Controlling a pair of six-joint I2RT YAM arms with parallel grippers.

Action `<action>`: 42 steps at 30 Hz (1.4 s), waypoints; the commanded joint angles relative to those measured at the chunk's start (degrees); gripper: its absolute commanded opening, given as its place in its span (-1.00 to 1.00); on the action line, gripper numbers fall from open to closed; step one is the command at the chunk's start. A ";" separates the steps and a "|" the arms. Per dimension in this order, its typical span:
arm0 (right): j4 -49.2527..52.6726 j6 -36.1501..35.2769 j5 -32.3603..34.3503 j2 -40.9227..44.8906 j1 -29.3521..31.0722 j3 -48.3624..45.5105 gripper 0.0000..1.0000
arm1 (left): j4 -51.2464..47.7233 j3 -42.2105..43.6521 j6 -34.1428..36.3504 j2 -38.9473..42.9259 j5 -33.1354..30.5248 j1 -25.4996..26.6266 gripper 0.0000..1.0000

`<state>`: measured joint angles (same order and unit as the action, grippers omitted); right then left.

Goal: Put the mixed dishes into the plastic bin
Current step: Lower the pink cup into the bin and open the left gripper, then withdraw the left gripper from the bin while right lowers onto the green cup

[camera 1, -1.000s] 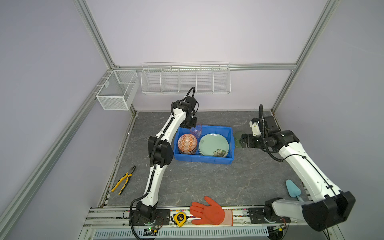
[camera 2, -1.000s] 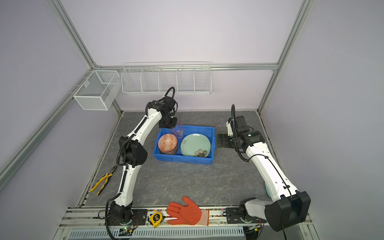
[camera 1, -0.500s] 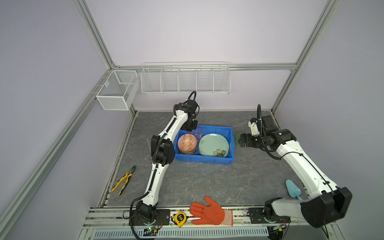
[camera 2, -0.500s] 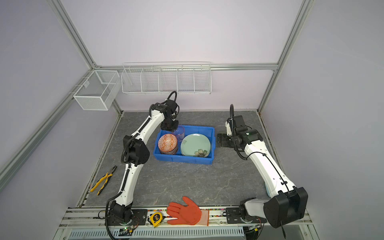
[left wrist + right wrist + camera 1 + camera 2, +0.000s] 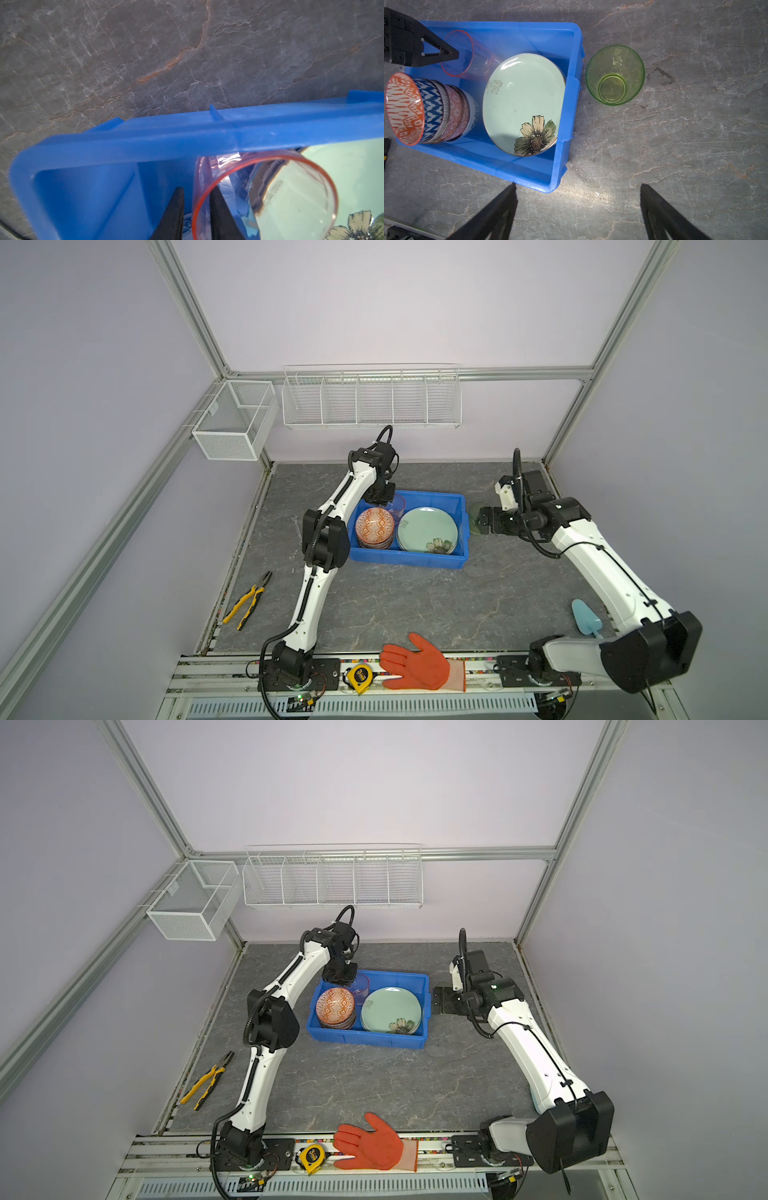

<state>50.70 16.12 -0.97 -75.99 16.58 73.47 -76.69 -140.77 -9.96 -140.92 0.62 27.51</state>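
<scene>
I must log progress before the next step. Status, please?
Left gripper slightly open, astride wall of pink cup, cup inside blue bin. Right gripper open, empty. Green cup upright on table outside bin. Nothing blocks it.

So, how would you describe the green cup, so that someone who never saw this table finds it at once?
Find the bright blue rectangular plastic bin on the grey stone-look table. Just outside one short wall, apart from it, stands the green translucent plastic cup, upright and empty. Unlike the pink translucent cup, it is not inside the bin.
</scene>
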 commanded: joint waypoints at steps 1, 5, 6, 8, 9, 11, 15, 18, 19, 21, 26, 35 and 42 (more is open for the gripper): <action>-0.51 0.38 -0.61 -0.34 -0.23 -0.56 0.87 | -0.11 0.47 -0.15 2.83 1.07 0.18 -0.49; -0.38 0.37 -0.89 -0.04 -0.27 -0.35 0.88 | 0.64 0.24 -0.58 4.08 1.21 0.18 -0.39; -0.38 0.38 -0.81 0.06 -0.23 -0.26 0.88 | 0.83 0.05 -0.83 4.37 1.32 0.18 -0.35; -0.41 0.40 -0.71 0.31 -0.24 -0.26 0.88 | 0.82 -0.68 -0.97 4.75 1.43 0.18 -0.28; -0.42 0.35 -0.67 0.41 -0.26 -0.26 0.87 | 0.75 -1.14 -1.24 4.94 1.63 0.18 -0.26; -0.17 0.34 -0.70 0.44 -0.23 -0.04 0.88 | 0.44 -1.76 -1.47 5.27 1.86 0.18 -0.19; 0.62 0.14 -0.37 0.63 -0.23 0.50 0.87 | 0.24 -1.79 -1.40 6.15 0.70 0.18 -0.11; 0.63 0.12 -0.27 1.03 -0.23 0.62 0.87 | 0.22 -1.77 -1.43 6.74 0.14 0.18 -0.03; 0.61 0.08 -0.30 1.11 -0.23 0.62 0.87 | 0.18 -1.78 -1.36 6.95 0.25 0.18 -0.01; 0.71 0.05 -0.39 1.32 -0.41 0.75 0.87 | 0.09 -1.79 -1.38 7.48 0.43 0.18 0.03; 0.76 -0.22 -1.18 1.85 -0.41 0.84 0.88 | -0.19 -1.79 -1.56 9.30 0.00 0.18 0.25; 1.72 -0.30 -1.82 0.81 -0.36 2.78 0.87 | 0.39 -1.22 -1.91 13.10 -0.42 0.18 0.51; 3.70 0.48 -2.47 -1.55 -1.89 6.31 0.88 | 0.11 -1.05 -2.30 18.62 -0.94 0.18 0.76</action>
<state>52.62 16.21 -2.46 -76.16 15.66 77.58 -75.46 -140.90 -12.14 -126.28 0.75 27.51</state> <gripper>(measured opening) 0.936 0.865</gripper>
